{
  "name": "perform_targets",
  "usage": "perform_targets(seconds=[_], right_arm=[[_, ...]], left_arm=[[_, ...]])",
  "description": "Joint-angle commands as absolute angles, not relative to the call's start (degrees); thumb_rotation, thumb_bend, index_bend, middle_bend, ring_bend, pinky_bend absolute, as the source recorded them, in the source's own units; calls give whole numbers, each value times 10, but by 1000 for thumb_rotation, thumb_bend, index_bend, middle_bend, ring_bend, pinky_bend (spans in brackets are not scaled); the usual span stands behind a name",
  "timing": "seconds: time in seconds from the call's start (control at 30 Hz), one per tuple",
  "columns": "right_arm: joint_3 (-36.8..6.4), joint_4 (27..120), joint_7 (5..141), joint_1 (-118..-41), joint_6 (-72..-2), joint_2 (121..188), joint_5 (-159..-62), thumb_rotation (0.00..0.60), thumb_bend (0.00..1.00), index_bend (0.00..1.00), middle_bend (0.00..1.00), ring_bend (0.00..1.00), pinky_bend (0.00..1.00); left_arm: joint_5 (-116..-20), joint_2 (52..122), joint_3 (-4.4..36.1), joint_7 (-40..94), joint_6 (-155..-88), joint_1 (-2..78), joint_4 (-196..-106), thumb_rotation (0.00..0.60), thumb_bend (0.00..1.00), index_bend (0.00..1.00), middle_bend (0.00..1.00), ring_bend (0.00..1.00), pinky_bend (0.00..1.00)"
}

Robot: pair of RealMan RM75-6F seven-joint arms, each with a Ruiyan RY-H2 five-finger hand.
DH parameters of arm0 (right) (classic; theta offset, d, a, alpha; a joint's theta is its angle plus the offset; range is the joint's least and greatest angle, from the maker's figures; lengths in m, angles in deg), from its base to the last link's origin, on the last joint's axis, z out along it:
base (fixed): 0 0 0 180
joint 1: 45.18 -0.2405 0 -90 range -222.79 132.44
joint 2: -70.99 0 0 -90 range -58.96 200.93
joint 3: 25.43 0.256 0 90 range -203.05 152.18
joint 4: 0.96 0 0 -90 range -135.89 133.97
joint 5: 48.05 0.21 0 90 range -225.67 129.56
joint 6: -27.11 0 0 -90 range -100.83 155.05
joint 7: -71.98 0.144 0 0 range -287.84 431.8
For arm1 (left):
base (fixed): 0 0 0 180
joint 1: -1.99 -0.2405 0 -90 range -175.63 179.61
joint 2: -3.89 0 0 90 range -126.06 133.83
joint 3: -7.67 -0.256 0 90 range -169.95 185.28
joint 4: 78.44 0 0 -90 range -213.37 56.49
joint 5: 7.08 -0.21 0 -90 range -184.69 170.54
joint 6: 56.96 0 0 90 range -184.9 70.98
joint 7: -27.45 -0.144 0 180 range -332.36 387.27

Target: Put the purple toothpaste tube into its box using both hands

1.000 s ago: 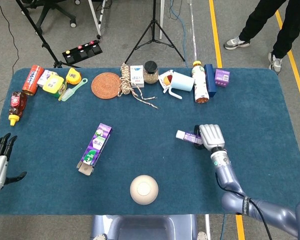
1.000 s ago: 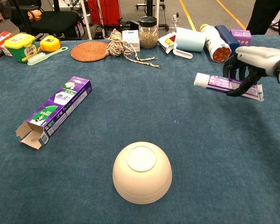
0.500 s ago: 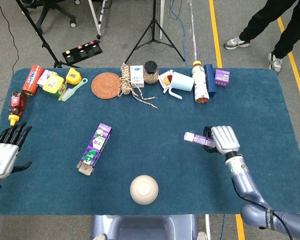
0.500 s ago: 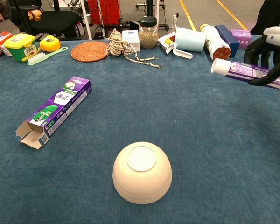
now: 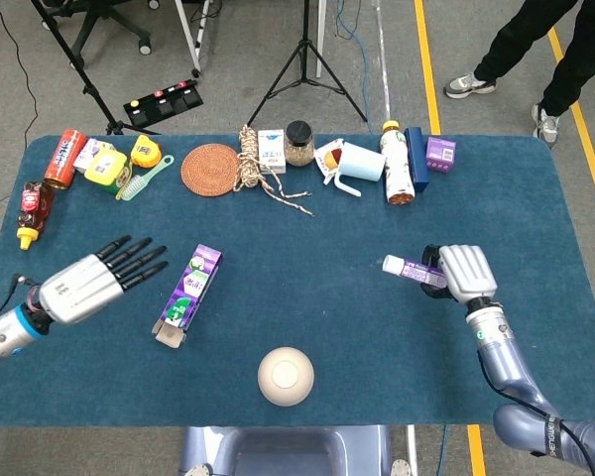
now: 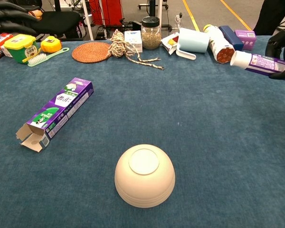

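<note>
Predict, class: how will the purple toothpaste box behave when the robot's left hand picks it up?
The toothpaste box is probably light, empty cardboard: its end flaps hang open. It may crush under a firm grip. Lying flat on its broad side, it should slide, not roll.

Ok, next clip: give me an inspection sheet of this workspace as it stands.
Surface: dark blue cloth-covered table.
Job's things: purple cardboard toothpaste box lying flat, near end flap open; purple toothpaste tube held above the table, white cap pointing left.
Clutter: upturned cream bowl near front; woven round coaster, rope, jar, bottles along far edge.
Hands: left hand fingers spread, empty, beside the box; right hand grips the tube.
Cables: on the floor behind.
Surroundings: tripod, person's legs at upper right.
</note>
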State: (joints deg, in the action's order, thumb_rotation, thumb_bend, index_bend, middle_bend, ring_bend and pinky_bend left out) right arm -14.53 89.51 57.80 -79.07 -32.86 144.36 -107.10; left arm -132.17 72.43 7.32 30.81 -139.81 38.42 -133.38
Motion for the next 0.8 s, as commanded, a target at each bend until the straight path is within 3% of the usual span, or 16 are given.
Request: perform_targets(seconds=[0.03, 0.8], right_arm=[[-141, 873, 588, -791, -319, 1447, -1062, 600, 430, 545, 566, 542, 603], [-123, 838, 597, -793, -307, 1444, -1035, 600, 431, 545, 566, 544, 603]], left_arm=[[-1394, 763, 37, 301, -1414, 459, -1264, 600, 109, 0, 0, 0, 206], [-1389, 906, -68, 358, -1335, 552, -1075, 600, 100, 0, 0, 0, 207]])
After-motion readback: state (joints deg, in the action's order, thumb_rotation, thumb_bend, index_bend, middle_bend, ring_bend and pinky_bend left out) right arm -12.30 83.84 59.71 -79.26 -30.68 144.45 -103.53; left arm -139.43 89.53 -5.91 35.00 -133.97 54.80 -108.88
